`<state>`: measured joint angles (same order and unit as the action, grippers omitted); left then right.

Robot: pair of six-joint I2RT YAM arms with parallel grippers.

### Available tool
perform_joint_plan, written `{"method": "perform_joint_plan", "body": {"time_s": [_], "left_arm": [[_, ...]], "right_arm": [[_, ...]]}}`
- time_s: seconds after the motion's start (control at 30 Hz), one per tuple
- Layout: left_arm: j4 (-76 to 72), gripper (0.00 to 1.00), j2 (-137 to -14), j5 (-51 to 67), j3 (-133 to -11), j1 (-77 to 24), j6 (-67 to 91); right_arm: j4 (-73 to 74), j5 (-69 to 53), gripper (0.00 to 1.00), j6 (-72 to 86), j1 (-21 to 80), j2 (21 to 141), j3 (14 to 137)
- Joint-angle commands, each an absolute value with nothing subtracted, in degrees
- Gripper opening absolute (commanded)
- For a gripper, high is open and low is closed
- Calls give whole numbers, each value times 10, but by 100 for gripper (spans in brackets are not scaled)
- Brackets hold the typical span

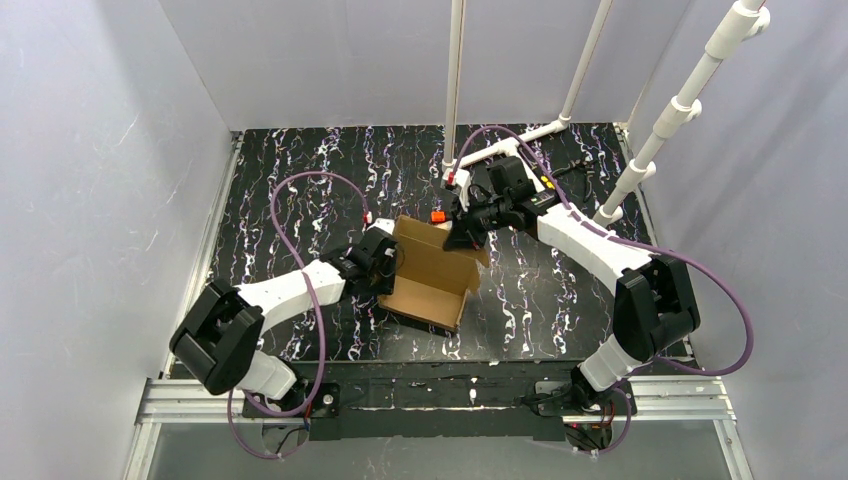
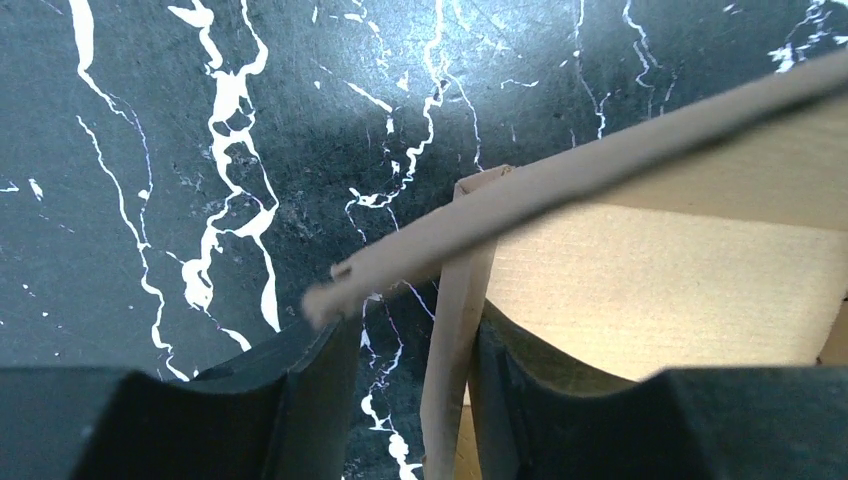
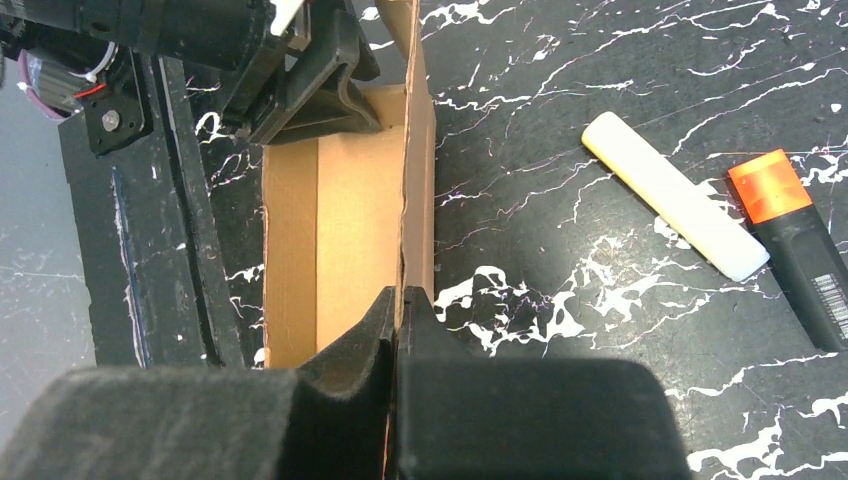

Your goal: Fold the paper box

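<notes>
Jaws half-hidden by paper box (image 1: 432, 270)

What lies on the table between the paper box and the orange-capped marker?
A pale yellowish stick, clear of the paper box and close beside the orange-capped marker; the right wrist view shows it.

Reaches in from 7 o'clock with the left arm (image 1: 290, 288), forearm low, left gripper (image 1: 385, 262) parted, jaws astride a wall of the paper box (image 1: 435, 275). Bends in from 4 o'clock with the right arm (image 1: 590, 240), right gripper (image 1: 462, 235) pinched tight on the box's 1 o'clock edge.
</notes>
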<state>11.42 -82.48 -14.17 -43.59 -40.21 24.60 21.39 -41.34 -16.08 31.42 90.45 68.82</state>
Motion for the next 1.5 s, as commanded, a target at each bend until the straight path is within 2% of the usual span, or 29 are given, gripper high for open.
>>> {"method": "perform_joint_plan", "body": {"time_s": [0.0, 0.37, 0.53, 0.57, 0.6, 0.63, 0.8, 0.87, 1.0, 1.03, 1.1, 1.27, 1.33, 1.47], "left_arm": [[131, 41, -782, -156, -438, -403, 262], [110, 40, -814, -161, -454, -398, 265], [97, 22, -846, -161, -464, -398, 258], [97, 15, -852, -161, -467, -398, 257], [98, 3, -857, -164, -469, -399, 255], [98, 0, -858, -168, -469, -399, 255], [91, 0, -843, -213, -455, -404, 264], [88, 0, -838, -240, -453, -409, 268], [73, 0, -839, -250, -453, -410, 271], [72, 3, -842, -247, -456, -410, 270], [72, 18, -844, -240, -458, -410, 271], [78, 39, -824, -220, -445, -410, 284], [87, 46, -808, -211, -442, -409, 291], [109, 50, -769, -190, -440, -403, 306]], "right_arm": [[222, -429, 4, -169, 317, 892, 700], [222, -429, 4, -169, 318, 892, 699], [222, -428, 4, -170, 319, 893, 698], [222, -429, 4, -170, 320, 893, 699], [222, -428, 4, -170, 320, 893, 699], [222, -427, 4, -170, 320, 892, 698], [223, -429, 4, -170, 321, 897, 701], [227, -434, 7, -171, 322, 901, 707], [244, -446, 24, -181, 323, 908, 723], [248, -447, 26, -184, 323, 908, 725], [252, -447, 30, -190, 323, 906, 727], [272, -442, 38, -211, 323, 894, 729], [281, -444, 41, -223, 323, 893, 734], [299, -455, 47, -238, 323, 893, 741]]}}
